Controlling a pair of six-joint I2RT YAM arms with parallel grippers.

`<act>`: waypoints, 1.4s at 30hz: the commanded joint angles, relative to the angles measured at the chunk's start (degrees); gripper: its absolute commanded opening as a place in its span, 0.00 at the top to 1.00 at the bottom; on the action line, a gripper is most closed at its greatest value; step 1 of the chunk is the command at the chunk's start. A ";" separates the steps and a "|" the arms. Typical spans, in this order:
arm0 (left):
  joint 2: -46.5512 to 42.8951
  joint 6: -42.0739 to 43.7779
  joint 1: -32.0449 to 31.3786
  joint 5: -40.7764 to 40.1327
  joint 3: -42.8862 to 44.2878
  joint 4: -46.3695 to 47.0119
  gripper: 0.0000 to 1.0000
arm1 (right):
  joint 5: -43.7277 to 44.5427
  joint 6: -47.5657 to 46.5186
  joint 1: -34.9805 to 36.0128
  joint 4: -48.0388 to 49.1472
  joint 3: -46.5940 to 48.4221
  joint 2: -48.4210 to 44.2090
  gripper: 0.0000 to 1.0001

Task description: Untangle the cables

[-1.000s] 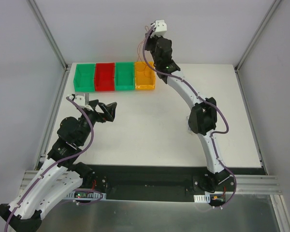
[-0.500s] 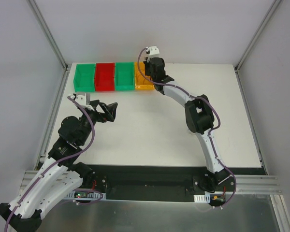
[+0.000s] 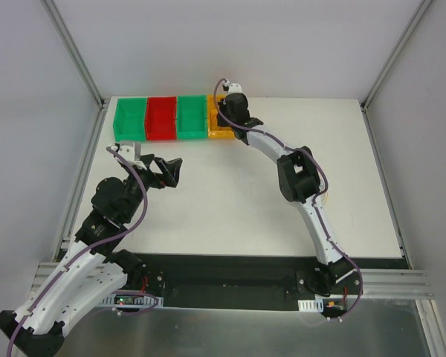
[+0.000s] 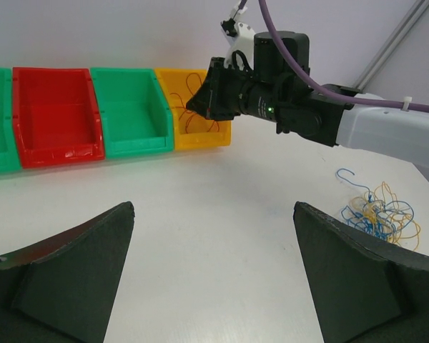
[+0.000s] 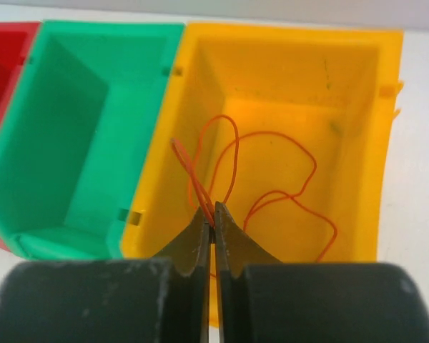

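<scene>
My right gripper is shut on a thin orange cable that loops down into the yellow bin. From above, that gripper points sideways and a little down over the yellow bin. A tangle of blue, yellow and white cables lies on the table to the right in the left wrist view, beside the right arm. My left gripper stands wide open above bare table with nothing between its fingers, well short of the bins. Seen from above, it is at the left.
Four bins stand in a row at the table's far edge: green, red, green, then yellow. The right arm arches across the table's middle right. Frame posts rise at the back corners.
The right arm has come down and forward, lowering its gripper and the orange cable into the yellow bin. The left arm has stayed still.
</scene>
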 commanded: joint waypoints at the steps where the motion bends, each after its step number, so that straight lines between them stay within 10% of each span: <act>1: 0.34 -0.87 0.22 0.92 1.38 1.09 0.07 | -2.24 9.16 -1.79 -2.14 4.91 2.58 1.00; 8: 0.51 -0.87 0.31 0.66 1.47 1.00 0.07 | -4.62 12.87 -2.41 -5.84 12.39 7.42 0.99; 16: 0.43 -0.78 0.31 0.48 1.38 0.91 0.08 | -1.90 10.85 -1.71 -5.92 10.02 5.40 0.61; 27: -0.36 -0.78 0.31 0.13 1.47 0.91 0.08 | 0.74 6.37 -1.09 -10.84 7.73 -0.93 0.39; 42: -0.54 -2.01 1.01 2.15 1.47 0.82 0.08 | 2.94 -0.22 -0.13 -17.26 3.62 -8.39 0.26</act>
